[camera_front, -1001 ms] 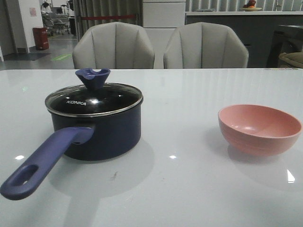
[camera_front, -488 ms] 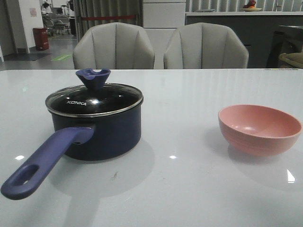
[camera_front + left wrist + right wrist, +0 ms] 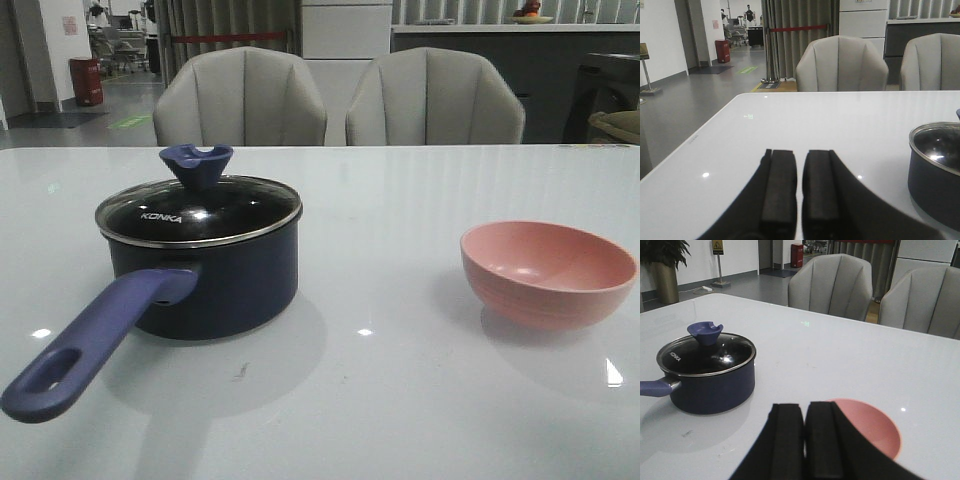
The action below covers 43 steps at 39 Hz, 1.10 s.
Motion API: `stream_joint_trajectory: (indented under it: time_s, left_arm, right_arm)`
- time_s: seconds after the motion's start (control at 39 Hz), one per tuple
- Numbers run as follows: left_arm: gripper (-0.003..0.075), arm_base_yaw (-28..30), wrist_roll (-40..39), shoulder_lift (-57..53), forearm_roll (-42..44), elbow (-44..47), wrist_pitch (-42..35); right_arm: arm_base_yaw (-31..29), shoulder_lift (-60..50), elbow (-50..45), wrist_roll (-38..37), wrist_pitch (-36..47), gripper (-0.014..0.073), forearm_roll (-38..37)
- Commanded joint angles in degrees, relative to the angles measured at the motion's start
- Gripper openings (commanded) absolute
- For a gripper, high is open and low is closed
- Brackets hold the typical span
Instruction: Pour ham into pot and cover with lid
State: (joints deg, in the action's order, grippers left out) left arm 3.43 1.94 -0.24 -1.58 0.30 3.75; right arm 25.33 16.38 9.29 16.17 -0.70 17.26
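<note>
The dark navy pot (image 3: 215,280) stands on the left of the white table, its purple-blue handle (image 3: 90,345) pointing toward the near left. The glass lid (image 3: 200,208) with a blue knob (image 3: 196,163) rests on the pot. No ham shows in any view; the pink bowl (image 3: 548,273) on the right looks empty. Neither gripper appears in the front view. My left gripper (image 3: 799,152) hovers shut and empty over bare table, with the pot (image 3: 935,175) off to one side. My right gripper (image 3: 804,406) is shut and empty, just in front of the bowl (image 3: 875,427), with the pot (image 3: 710,385) and lid (image 3: 705,354) farther off.
Two grey chairs (image 3: 240,100) (image 3: 435,100) stand behind the far table edge. The table's left edge (image 3: 705,132) drops to the floor in the left wrist view. A small dark smudge (image 3: 240,372) marks the table in front of the pot.
</note>
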Motion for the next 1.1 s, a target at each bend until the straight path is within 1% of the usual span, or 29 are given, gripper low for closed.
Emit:
stream_joint_trajectory:
  time_s: [0.0, 0.64, 0.67, 0.72, 0.74, 0.82, 0.95, 1.0, 1.08]
  left_arm:
    - [0.0130, 0.0, -0.1, -1.1, -0.3, 1.2, -4.4]
    - [0.0130, 0.0, -0.1, -1.1, -0.3, 1.2, -4.4]
    - [0.0130, 0.0, -0.1, -1.1, -0.3, 1.2, -4.4]
    - [0.0130, 0.0, -0.1, -1.1, -0.3, 1.2, -4.4]
    - [0.0130, 0.0, -0.1, -1.1, -0.3, 1.2, -4.4]
    - [0.0130, 0.0, -0.1, -1.1, -0.3, 1.2, -4.4]
    - [0.0130, 0.0, -0.1, -1.1, -0.3, 1.2, -4.4]
    - [0.0130, 0.0, -0.1, -1.1, -0.3, 1.2, -4.4]
    - [0.0130, 0.0, -0.1, -1.1, -0.3, 1.2, -4.4]
  right_arm:
    - [0.1, 0.3, 1.6, 0.6, 4.1, 0.0169, 0.3]
    - [0.1, 0.3, 1.3, 0.6, 4.1, 0.0169, 0.3]
    - [0.1, 0.1, 1.0, 0.6, 4.1, 0.0169, 0.0]
    - [-0.4, -0.1, 0.4, 0.6, 3.9, 0.0169, -3.2]
    - [-1.1, -0.2, 0.1, 0.6, 3.6, 0.0169, -5.4]
    - [-4.1, -1.4, -1.1, 0.5, 3.0, 0.0169, -8.6]
    - [-10.2, -5.7, -4.0, -1.4, 3.0, 0.0169, -8.8]
    - [-13.1, -8.5, -5.5, -3.5, 3.0, 0.0169, -10.1]
    - [-16.3, -12.0, -7.4, -7.4, 2.7, 0.0169, -14.4]
